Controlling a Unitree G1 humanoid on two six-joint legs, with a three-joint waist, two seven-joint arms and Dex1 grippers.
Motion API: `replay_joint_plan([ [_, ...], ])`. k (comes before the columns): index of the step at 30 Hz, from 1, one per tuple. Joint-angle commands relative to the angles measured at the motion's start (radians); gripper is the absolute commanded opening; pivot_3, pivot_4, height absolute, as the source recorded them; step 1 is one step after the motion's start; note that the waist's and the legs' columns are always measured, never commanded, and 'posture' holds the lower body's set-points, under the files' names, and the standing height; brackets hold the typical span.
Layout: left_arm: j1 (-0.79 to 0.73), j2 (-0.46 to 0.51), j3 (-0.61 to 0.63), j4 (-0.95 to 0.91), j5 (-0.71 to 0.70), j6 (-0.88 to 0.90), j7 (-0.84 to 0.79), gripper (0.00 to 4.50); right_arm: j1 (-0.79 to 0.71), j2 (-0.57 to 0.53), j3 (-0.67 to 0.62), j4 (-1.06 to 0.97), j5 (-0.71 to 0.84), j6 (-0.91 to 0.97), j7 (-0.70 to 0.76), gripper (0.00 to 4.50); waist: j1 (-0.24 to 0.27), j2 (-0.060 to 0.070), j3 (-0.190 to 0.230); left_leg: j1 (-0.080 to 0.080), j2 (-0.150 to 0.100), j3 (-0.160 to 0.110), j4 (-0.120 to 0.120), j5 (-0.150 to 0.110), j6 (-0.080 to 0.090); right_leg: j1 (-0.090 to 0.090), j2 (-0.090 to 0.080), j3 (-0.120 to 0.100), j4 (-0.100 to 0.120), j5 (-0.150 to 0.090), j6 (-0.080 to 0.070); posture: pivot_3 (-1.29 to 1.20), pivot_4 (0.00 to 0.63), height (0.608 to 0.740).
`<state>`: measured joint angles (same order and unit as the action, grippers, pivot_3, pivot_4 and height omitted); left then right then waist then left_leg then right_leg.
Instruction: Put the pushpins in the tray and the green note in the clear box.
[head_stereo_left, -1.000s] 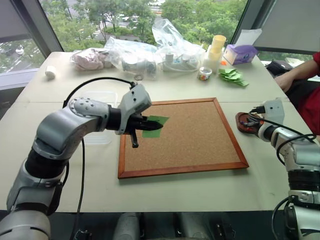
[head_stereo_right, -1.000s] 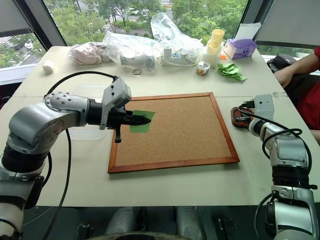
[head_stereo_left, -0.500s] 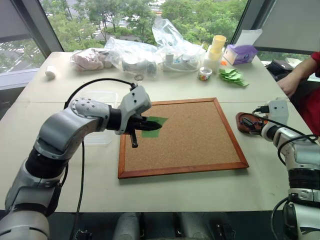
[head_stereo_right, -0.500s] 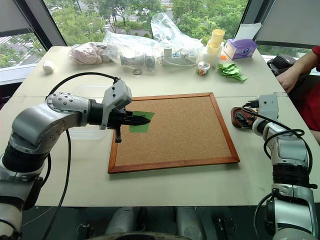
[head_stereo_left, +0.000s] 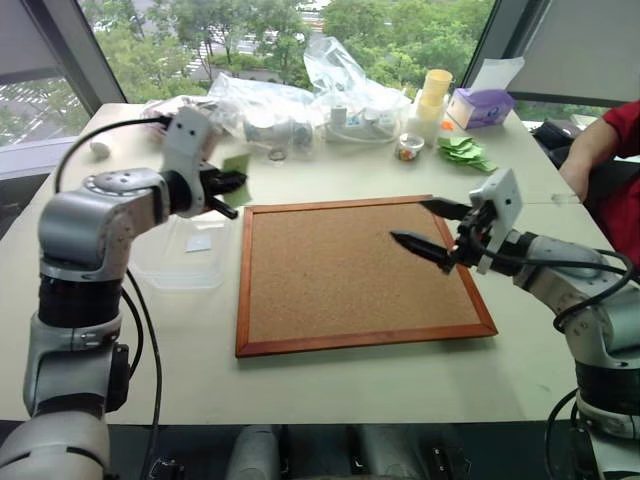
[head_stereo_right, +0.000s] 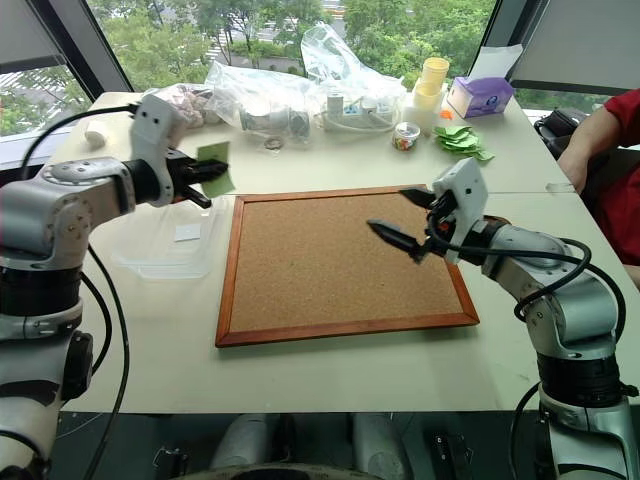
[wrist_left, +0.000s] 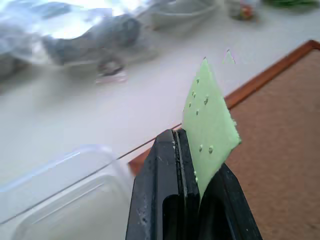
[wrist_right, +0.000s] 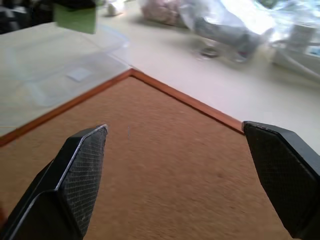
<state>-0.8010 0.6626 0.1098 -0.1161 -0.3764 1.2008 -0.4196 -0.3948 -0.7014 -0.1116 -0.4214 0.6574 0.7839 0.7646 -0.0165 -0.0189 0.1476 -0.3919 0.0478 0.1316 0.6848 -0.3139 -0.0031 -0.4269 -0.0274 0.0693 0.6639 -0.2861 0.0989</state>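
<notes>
My left gripper (head_stereo_left: 228, 182) is shut on the green note (head_stereo_left: 237, 165), a light-green square with small pinholes (wrist_left: 210, 125). It holds the note in the air by the far right corner of the clear box (head_stereo_left: 170, 265), just off the cork board's far left corner. My right gripper (head_stereo_left: 407, 220) hangs open and empty over the right half of the cork board (head_stereo_left: 340, 290), pointing left. The tray and the pushpins are hidden behind my right hand.
A small white slip (head_stereo_left: 198, 242) lies inside the clear box. Along the far edge are clear plastic bags (head_stereo_left: 300, 110), yellow cups (head_stereo_left: 435, 95), a purple tissue box (head_stereo_left: 480, 107) and a heap of green papers (head_stereo_left: 462, 152). A person's arm (head_stereo_left: 600, 140) rests at the right.
My left gripper lifted the green note off the cork board and carried it left and farther away, to the clear box. My right gripper opened and swung left from the tray over the board.
</notes>
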Motion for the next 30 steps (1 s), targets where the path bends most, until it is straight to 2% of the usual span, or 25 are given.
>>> replay_joint_plan([
  [1,0.046,0.004,0.06,-0.043,0.043,0.1,0.093,0.0,-0.06,-0.035,0.052,-0.071,0.041,0.023,0.065,4.45,0.0,-0.001,0.0,0.0,0.0,0.0,0.0,0.0,0.0,0.0,0.0,0.0,0.0,0.0,0.0,0.0,0.15,0.738],
  [7,0.116,-0.061,0.102,-0.075,0.074,0.203,0.188,0.0,-0.079,-0.067,0.13,-0.096,0.023,0.024,0.122,4.45,0.006,-0.007,0.001,-0.001,0.0,-0.001,0.001,0.0,0.0,0.0,-0.001,-0.001,0.0,0.0,0.0,0.0,0.15,0.738],
  [11,0.112,-0.089,0.11,-0.076,0.094,0.201,0.226,1.45,-0.064,-0.083,0.151,-0.085,-0.01,0.005,0.128,4.5,0.004,-0.008,0.001,-0.001,0.0,-0.001,0.001,0.0,0.0,0.0,-0.001,-0.002,0.0,0.0,0.0,0.0,0.15,0.738],
  [16,0.105,-0.079,0.107,-0.072,0.118,0.176,0.246,3.97,-0.05,-0.081,0.14,-0.084,-0.014,0.007,0.121,4.5,0.001,-0.008,0.001,0.0,0.0,0.0,0.001,0.0,0.0,0.0,-0.001,-0.002,0.0,0.0,0.0,0.0,0.15,0.738],
  [17,0.105,-0.075,0.105,-0.069,0.119,0.169,0.244,4.33,-0.047,-0.082,0.136,-0.083,-0.015,0.007,0.119,4.5,0.001,-0.008,0.001,0.0,0.0,0.0,0.001,0.0,0.0,0.0,-0.001,-0.002,0.0,0.0,0.0,0.0,0.15,0.738],
  [18,0.104,-0.073,0.107,-0.065,0.12,0.163,0.242,4.46,-0.044,-0.083,0.133,-0.082,-0.016,0.007,0.118,4.5,0.002,-0.008,0.001,0.0,0.0,0.0,0.001,0.0,0.0,0.0,-0.001,-0.002,0.0,0.0,0.0,0.0,0.15,0.738],
  [23,0.116,-0.035,0.096,-0.061,0.13,0.12,0.226,4.46,-0.019,-0.093,0.098,-0.067,-0.016,0.014,0.1,4.5,0.003,-0.009,0.002,0.0,0.0,0.0,0.001,0.0,0.0,0.0,-0.002,-0.002,0.0,0.0,0.0,0.0,0.15,0.738],
  [25,0.13,0.022,0.072,-0.108,0.094,-0.016,0.104,4.46,0.003,-0.086,0.0,-0.035,0.026,0.05,0.058,4.5,0.003,-0.009,0.002,0.0,0.0,0.0,0.0,0.0,0.0,0.0,-0.002,-0.002,0.0,0.0,0.0,0.0,0.15,0.738],
  [27,0.139,0.024,0.098,-0.189,-0.031,-0.058,-0.049,4.46,0.042,-0.087,-0.09,-0.01,0.056,0.082,0.022,4.5,0.007,-0.009,0.002,-0.001,0.0,0.0,0.0,0.0,0.0,0.0,-0.002,-0.002,0.0,0.0,0.0,0.0,0.15,0.738],
  [30,0.195,0.046,0.103,-0.297,-0.155,-0.079,-0.203,4.46,0.109,-0.094,-0.155,-0.008,0.064,0.107,-0.006,4.5,0.011,-0.01,0.002,-0.001,-0.001,0.0,0.0,0.0,0.0,0.001,-0.004,-0.003,-0.001,0.0,0.0,0.0,0.15,0.738],
])
